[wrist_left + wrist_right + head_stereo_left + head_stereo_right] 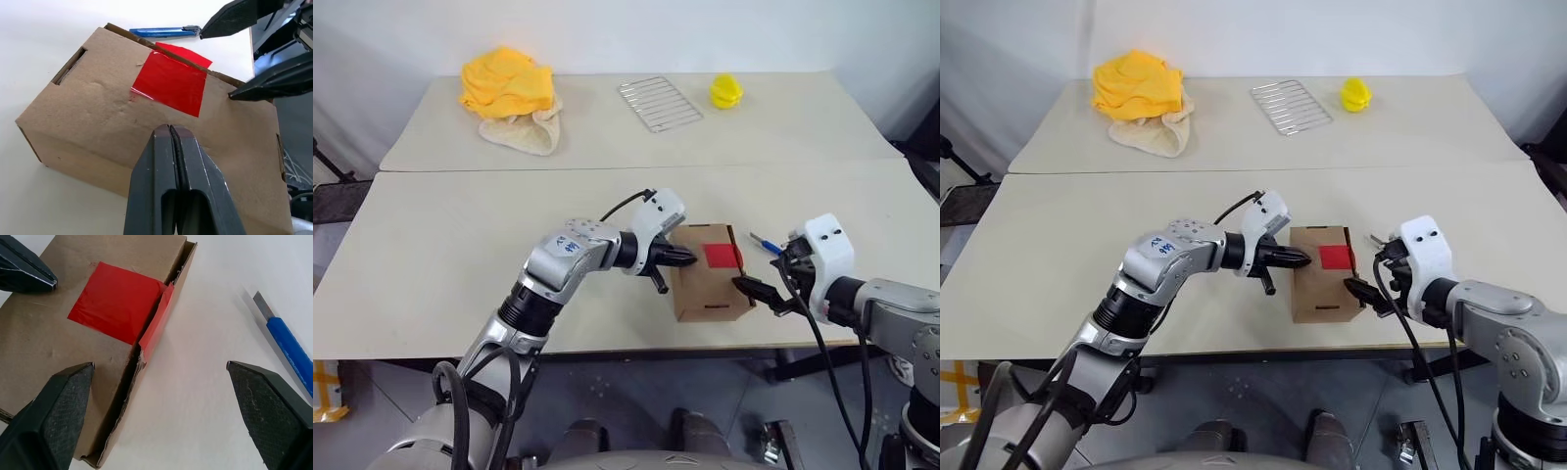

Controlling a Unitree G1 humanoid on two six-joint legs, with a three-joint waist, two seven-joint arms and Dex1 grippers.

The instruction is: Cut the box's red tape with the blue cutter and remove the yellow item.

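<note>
The brown cardboard box [703, 286] sits near the table's front edge, with the red tape [722, 257] on its top by the right edge. My left gripper [685, 258] is shut, its tips against the top of the box [93, 112] just left of the red tape [171, 82]. My right gripper [161, 382] stands open at the box's right side, one finger over the near corner and the other over bare table. The blue cutter [289, 348] lies on the table right of the box, beyond that gripper. A narrow gap shows along the lid's right edge. The yellow item is in view.
At the back of the far table lie a yellow cloth heap [507, 83] on a beige cloth, a wire rack [659, 103] and a small lemon-yellow ridged object [725, 91]. A seam joins the two tables [460, 225]. The box stands close to the front edge.
</note>
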